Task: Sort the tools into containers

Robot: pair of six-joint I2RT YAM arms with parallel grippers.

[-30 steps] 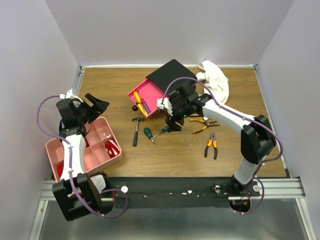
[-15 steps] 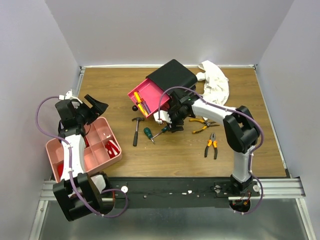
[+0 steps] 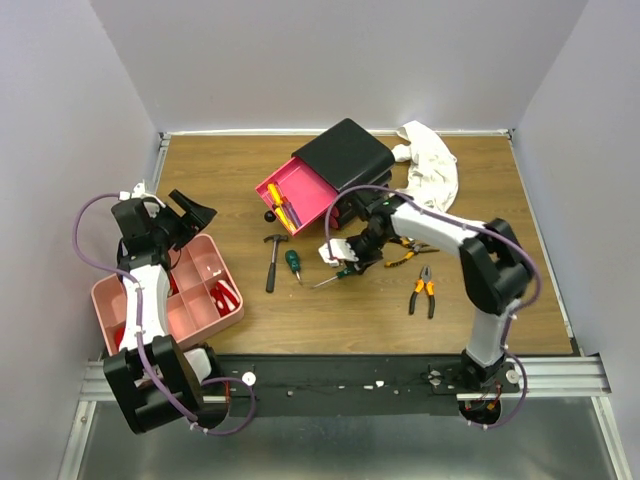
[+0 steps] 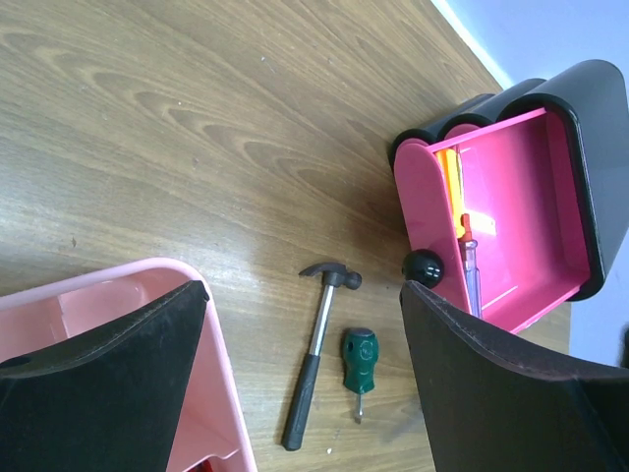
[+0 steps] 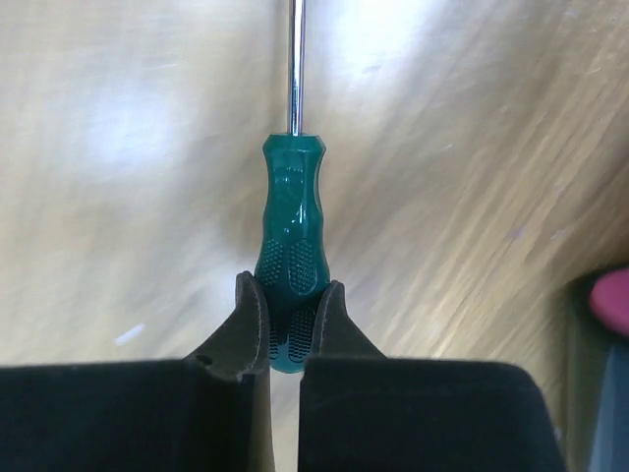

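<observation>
My right gripper is shut on the handle of a long green screwdriver, whose shaft points away over the table. A stubby green screwdriver and a black-handled hammer lie left of it. The black box has one magenta drawer pulled open, with a yellow screwdriver and a purple screwdriver inside. My left gripper hangs open above the far edge of the pale-pink tray.
Two pairs of orange-and-black pliers lie right of my right gripper, a third pair nearer the front. A white cloth is bunched at the back right beside the box. Red items sit in the tray.
My right gripper came down and toward the front, then shut on the long green screwdriver, which now lies a little nearer. The left arm has not moved.
</observation>
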